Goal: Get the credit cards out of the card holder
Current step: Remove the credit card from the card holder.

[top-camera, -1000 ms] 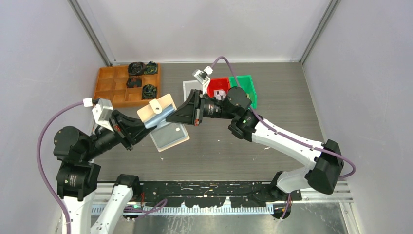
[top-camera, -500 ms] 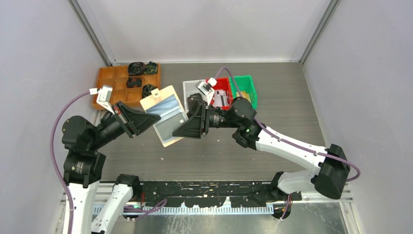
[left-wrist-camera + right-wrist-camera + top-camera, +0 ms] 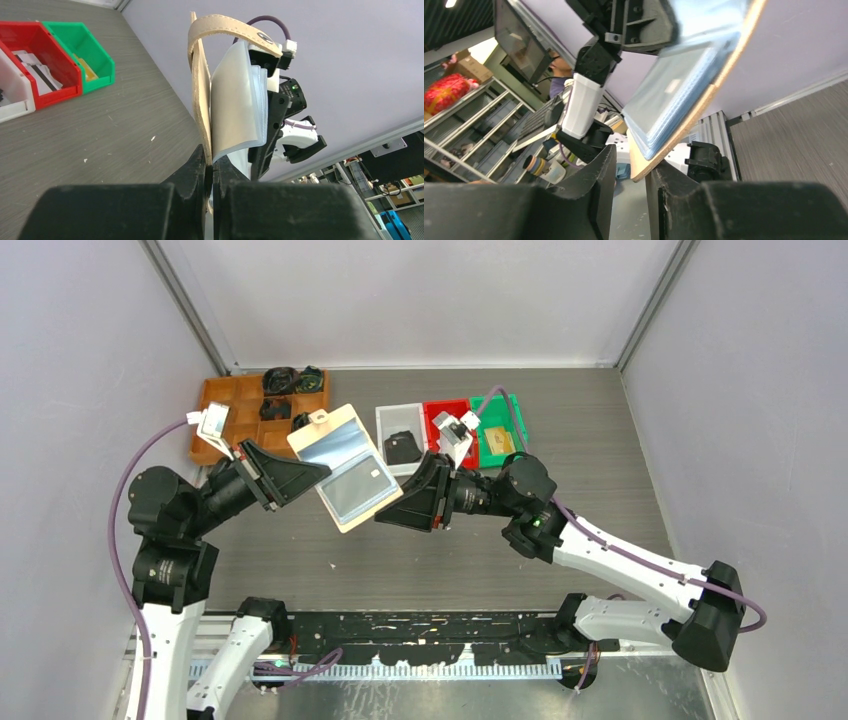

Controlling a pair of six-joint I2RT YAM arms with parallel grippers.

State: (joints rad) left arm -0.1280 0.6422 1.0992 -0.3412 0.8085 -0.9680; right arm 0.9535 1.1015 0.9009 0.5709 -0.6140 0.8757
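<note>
Up in the left pincer [image 3: 209, 159], pinched by one edge, the card holder [image 3: 340, 445] hangs open, a grey card [image 3: 362, 484] pocketed. The right pincer [image 3: 629, 167] straddles its corner, half-spread; closing there would likely grab holder, not card.

You have an orange-brown wooden tray [image 3: 222, 398] at the far left of the grey counter [image 3: 600, 470]. Its right-hand compartments hold black lumps [image 3: 279, 380]. To its right you'll see three open bins standing side by side in a row: a white bin [image 3: 392, 422], a red bin [image 3: 445, 406] and a green bin [image 3: 486, 432]. A black object [image 3: 402, 448] sits in the white bin, and a yellowish item [image 3: 499, 443] lies in the green one.
</note>
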